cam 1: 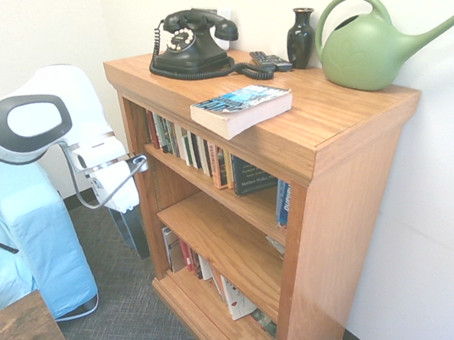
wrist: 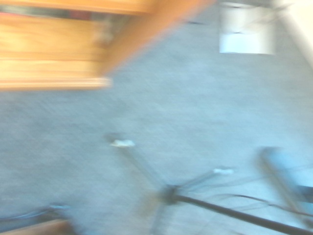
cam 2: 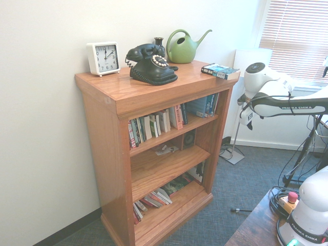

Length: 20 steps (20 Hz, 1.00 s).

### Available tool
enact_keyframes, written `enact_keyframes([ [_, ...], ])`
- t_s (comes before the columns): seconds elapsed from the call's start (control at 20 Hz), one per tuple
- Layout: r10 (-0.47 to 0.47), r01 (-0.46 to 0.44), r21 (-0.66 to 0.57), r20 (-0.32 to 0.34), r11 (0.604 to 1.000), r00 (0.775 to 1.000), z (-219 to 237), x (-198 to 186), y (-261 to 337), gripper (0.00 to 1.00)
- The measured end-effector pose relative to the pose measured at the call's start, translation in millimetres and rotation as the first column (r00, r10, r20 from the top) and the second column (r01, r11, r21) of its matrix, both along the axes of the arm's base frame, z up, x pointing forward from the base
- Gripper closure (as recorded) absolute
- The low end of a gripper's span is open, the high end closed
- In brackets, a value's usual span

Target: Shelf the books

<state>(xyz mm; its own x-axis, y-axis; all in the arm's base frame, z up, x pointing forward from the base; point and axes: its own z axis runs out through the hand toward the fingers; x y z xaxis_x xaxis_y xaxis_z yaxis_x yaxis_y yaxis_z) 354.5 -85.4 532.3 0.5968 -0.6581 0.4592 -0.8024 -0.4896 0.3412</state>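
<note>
The book (cam 1: 240, 108) lies flat on the shelf's (cam 1: 320, 235) top, near its front edge, in front of the phone (cam 1: 193, 45). The gripper (cam 1: 128, 228) hangs beside the shelf, below top level, holding nothing; how open it is I cannot tell. This looks like the approach: next it must rise and reach over the book.

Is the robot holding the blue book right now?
No, the book lies flat on top of the shelf, apart from the gripper lower down beside it.
</note>
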Motion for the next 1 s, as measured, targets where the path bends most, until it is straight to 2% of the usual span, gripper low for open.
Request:
enact_keyframes([
  [0.25,0.018,-0.033,-0.237,-0.067,0.971,0.998,36,4,13,0.0],
  [0.55,-0.019,-0.067,-0.511,-0.161,0.857,0.987,54,33,15,0.0],
  [0.75,-0.044,-0.091,-0.614,-0.201,0.784,0.979,64,54,18,0.0],
  [1.0,-0.042,-0.13,-0.672,-0.233,0.729,0.972,64,81,46,0.0],
])
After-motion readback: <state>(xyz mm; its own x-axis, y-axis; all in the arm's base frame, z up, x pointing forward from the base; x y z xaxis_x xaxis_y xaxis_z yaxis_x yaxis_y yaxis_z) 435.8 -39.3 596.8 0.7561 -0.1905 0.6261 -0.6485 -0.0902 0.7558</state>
